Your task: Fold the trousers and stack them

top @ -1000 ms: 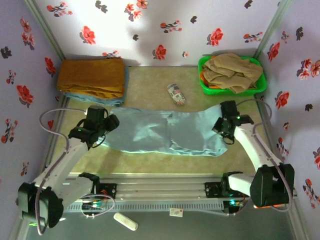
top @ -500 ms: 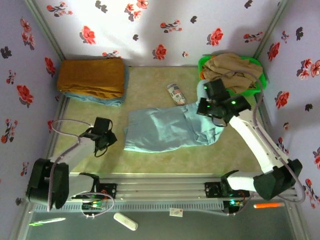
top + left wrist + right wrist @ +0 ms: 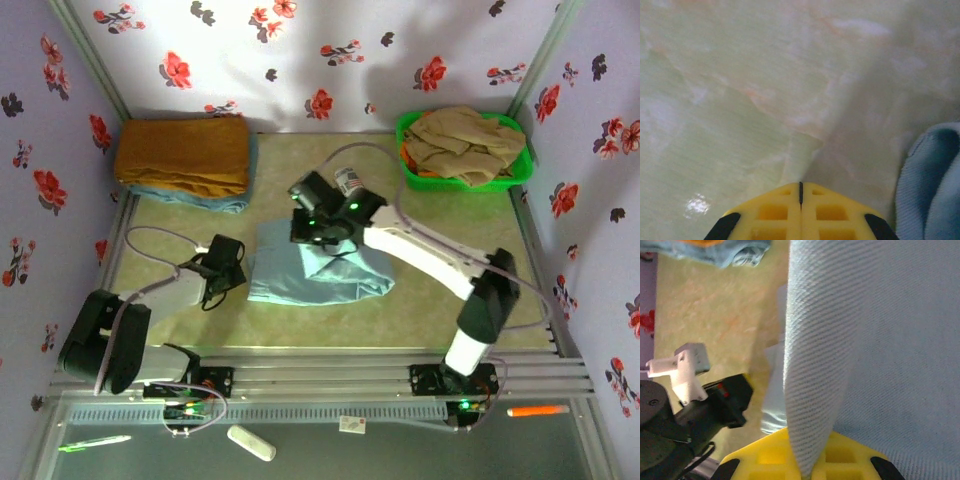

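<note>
So the right arm was reaching way over from its base at the lower right of the overhead view, elbow bent up on the right side, forearm stretched across to the middle of the frame. Its claw (image 3: pixel 312 226) was clamped tight on a fold of the trousers (image 3: pixel 325 272). In its wrist view the blue cloth ran up from between the yellow fingers (image 3: pixel 850 441). The trousers lay bunched and doubled over on the table (image 3: pixel 430 320) around the centre of the frame, with the pinched bit at their upper left.

The left arm was tucked low in the lower left, folded back on itself, with its claw (image 3: pixel 230 268) just beside the trousers' left edge. That one was closed all the way with nothing in it, fingers pressed together over bare table, and the cloth's edge off to the right in its own view.

A folded mustard cloth (image 3: pixel 182 148) sat in the upper left, and a green basket (image 3: pixel 408 160) with a tan garment (image 3: pixel 465 140) sat in the upper right.
</note>
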You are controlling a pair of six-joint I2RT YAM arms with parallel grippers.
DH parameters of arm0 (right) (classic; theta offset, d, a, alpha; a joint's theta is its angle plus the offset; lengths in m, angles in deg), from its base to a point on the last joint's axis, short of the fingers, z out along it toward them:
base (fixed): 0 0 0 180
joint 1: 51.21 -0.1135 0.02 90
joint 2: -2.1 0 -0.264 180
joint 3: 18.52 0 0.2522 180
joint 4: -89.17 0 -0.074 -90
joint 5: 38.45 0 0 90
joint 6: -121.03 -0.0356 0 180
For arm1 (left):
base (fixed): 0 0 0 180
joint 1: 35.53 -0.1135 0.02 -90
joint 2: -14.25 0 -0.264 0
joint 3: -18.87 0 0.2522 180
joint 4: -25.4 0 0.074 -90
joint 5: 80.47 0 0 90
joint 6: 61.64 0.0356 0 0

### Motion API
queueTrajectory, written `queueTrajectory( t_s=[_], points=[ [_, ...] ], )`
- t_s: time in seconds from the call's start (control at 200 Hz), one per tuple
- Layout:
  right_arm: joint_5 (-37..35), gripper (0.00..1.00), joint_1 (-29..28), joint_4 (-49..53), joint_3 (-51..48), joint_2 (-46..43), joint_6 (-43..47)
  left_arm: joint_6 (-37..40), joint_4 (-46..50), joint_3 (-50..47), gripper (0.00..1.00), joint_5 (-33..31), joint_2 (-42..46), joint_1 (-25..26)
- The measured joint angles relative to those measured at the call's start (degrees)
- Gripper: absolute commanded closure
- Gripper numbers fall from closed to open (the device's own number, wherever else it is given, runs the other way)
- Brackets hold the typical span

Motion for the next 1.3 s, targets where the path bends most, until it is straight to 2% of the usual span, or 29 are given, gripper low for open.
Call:
queueTrajectory(
  t_s=[0.195, 0.365, 0.39, 0.46, 0.505, 0.53, 0.635, 0.7, 0.77, 0.845, 0.92, 1.005, 1.08, 1.165, 1.3],
  points=[
    [1.6, 1.00, -4.5, -2.5, 5.2, 9.6, -3.3, -1.1, -5.0, -2.4, 1.00, -1.4, 0.3, 1.0],
    [3.4, 1.00, -6.2, -4.0, 9.3, 16.4, -4.5, -1.9, -10.4, -4.9, 1.00, -1.6, 1.0, 1.0],
    [3.9, 0.95, -6.3, -4.4, 9.5, 17.1, -4.9, -2.0, -11.2, -5.2, 1.00, -1.6, 1.1, 1.1],
    [5.3, 0.74, -6.5, -5.7, 9.5, 18.6, -5.9, -2.1, -13.6, -6.2, 1.00, -1.5, 1.2, 1.1],
    [6.7, 0.57, -6.5, -6.9, 9.4, 19.1, -7.0, -2.4, -15.0, -6.9, 1.00, -1.5, 1.4, 1.0],
    [7.6, 0.51, -6.5, -7.7, 9.3, 19.2, -7.1, -2.6, -15.8, -7.3, 1.00, -1.3, 1.6, 1.0],
    [10.0, 0.36, -6.6, -10.4, 7.2, 18.0, -8.9, -4.5, -19.6, -10.6, 1.00, 2.3, 4.5, -1.6],
    [11.1, 0.34, -6.7, -13.0, 4.1, 15.4, -9.8, -6.1, -19.1, -12.9, 1.00, 6.3, 8.7, -4.7],
    [11.3, 0.33, -6.8, -14.1, 1.0, 10.8, -9.9, -7.3, -12.2, -14.6, 0.88, 8.6, 16.4, -8.0],
    [10.9, 0.36, -6.5, -14.3, -1.6, 4.2, -9.1, -8.3, -2.5, -14.7, 0.81, 9.0, 26.6, -11.0],
    [9.9, 0.49, -5.4, -14.7, -4.2, -2.9, -7.4, -9.1, 6.5, -12.2, 0.80, 8.8, 36.1, -12.8],
    [8.3, 0.80, -1.8, -14.9, -8.4, -10.3, -5.0, -8.7, 14.0, -5.7, 0.82, 8.8, 40.4, -13.5],
    [6.6, 1.00, 2.5, -15.0, -12.7, -14.0, -3.0, -7.4, 17.7, 1.9, 0.84, 9.3, 37.9, -13.3],
    [4.5, 1.00, 6.6, -14.9, -18.3, -15.2, -1.1, -5.8, 19.2, 9.2, 0.85, 9.6, 31.5, -10.7],
    [3.5, 1.00, 8.2, -15.8, -28.5, -13.4, -0.2, -4.9, 16.4, 14.2, 0.89, 10.0, 19.7, -1.3]
  ],
)
